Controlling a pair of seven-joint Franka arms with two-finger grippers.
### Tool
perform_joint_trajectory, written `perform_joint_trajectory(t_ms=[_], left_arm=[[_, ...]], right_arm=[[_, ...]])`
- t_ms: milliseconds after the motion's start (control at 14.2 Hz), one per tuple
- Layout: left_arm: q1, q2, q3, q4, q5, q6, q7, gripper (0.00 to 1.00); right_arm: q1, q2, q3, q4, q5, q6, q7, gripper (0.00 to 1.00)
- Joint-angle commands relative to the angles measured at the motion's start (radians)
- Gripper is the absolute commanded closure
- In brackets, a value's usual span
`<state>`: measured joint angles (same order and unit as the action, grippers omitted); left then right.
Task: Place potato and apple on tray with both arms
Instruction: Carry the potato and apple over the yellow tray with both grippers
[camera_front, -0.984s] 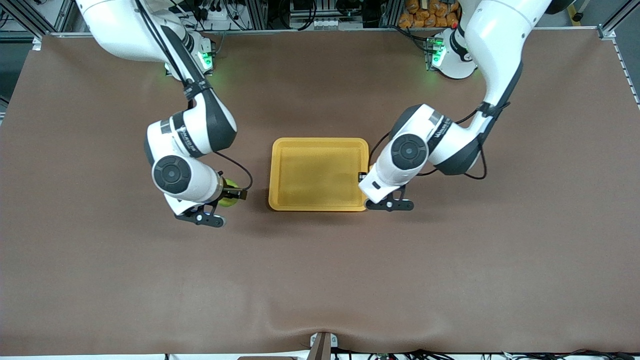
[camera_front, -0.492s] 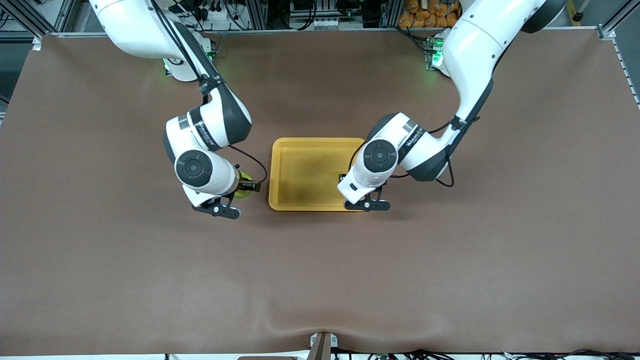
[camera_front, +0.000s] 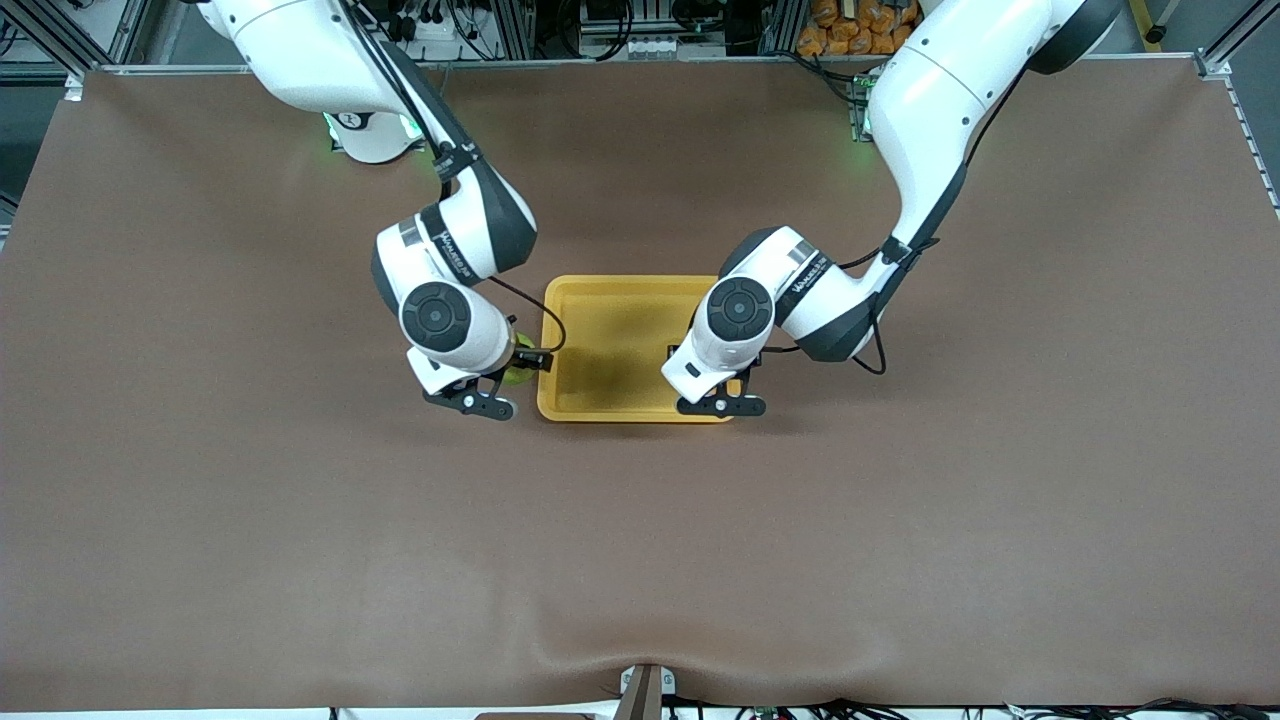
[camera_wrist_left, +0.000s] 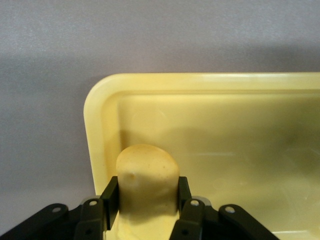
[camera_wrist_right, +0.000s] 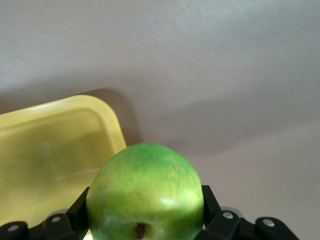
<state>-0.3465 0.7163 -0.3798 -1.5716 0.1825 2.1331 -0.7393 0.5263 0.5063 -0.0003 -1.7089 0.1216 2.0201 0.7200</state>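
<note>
The yellow-orange tray (camera_front: 640, 283) lies in the middle of the brown table. My left gripper (camera_wrist_left: 147, 197) is shut on the pale yellow potato (camera_wrist_left: 147, 172) and holds it over the tray's corner (camera_wrist_left: 100, 95) at the left arm's end. In the front view the potato is hidden under the left wrist (camera_front: 712, 352). My right gripper (camera_wrist_right: 145, 212) is shut on the green apple (camera_wrist_right: 145, 192) just outside the tray's rim (camera_wrist_right: 65, 106), at the right arm's end. A sliver of the apple (camera_front: 517, 375) shows in the front view beside the tray.
The brown mat (camera_front: 640, 560) covers the whole table. Orange packets (camera_front: 860, 25) sit off the table's edge by the arms' bases. A small bracket (camera_front: 645, 690) stands at the table's edge nearest the front camera.
Both arms have moved toward the tray. The left gripper with the potato went from the tray's edge to over its inside. The right gripper carried the apple up to the tray's rim.
</note>
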Motion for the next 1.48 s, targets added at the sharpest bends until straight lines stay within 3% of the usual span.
perform_joint_trajectory(t_ms=[0, 281, 422, 562, 633, 703, 1055, 1336, 1406], left_arm=[[-0.019, 0.020, 0.010, 0.024, 0.029, -0.002, -0.054, 1.00], [-0.022, 0.032, 0.022, 0.024, 0.029, -0.002, -0.054, 1.00], [-0.043, 0.032, 0.039, 0.024, 0.029, -0.002, -0.055, 0.94], [-0.057, 0.032, 0.050, 0.024, 0.028, -0.002, -0.055, 0.66], [-0.055, 0.032, 0.052, 0.025, 0.029, -0.002, -0.054, 0.41], [-0.057, 0.032, 0.058, 0.025, 0.028, -0.002, -0.054, 0.00], [-0.042, 0.008, 0.067, 0.060, 0.026, -0.005, -0.052, 0.00], [0.036, -0.075, 0.064, 0.070, 0.017, -0.028, -0.040, 0.00], [0.070, -0.098, 0.055, 0.070, 0.017, -0.044, -0.019, 0.00]], right_arm=[[0.030, -0.008, -0.004, -0.017, 0.018, 0.023, 0.047, 1.00], [0.067, 0.003, -0.003, -0.037, 0.018, 0.080, 0.100, 1.00], [0.096, 0.017, -0.004, -0.046, 0.018, 0.109, 0.125, 1.00], [0.107, 0.037, -0.004, -0.048, 0.018, 0.146, 0.145, 1.00], [0.115, 0.041, -0.004, -0.048, 0.018, 0.150, 0.148, 1.00], [0.116, 0.050, -0.004, -0.048, 0.018, 0.164, 0.159, 1.00], [0.139, 0.100, -0.004, -0.048, 0.016, 0.238, 0.202, 1.00], [0.139, 0.109, -0.004, -0.046, 0.018, 0.239, 0.203, 1.00], [0.138, 0.109, -0.004, -0.046, 0.018, 0.239, 0.203, 0.89]])
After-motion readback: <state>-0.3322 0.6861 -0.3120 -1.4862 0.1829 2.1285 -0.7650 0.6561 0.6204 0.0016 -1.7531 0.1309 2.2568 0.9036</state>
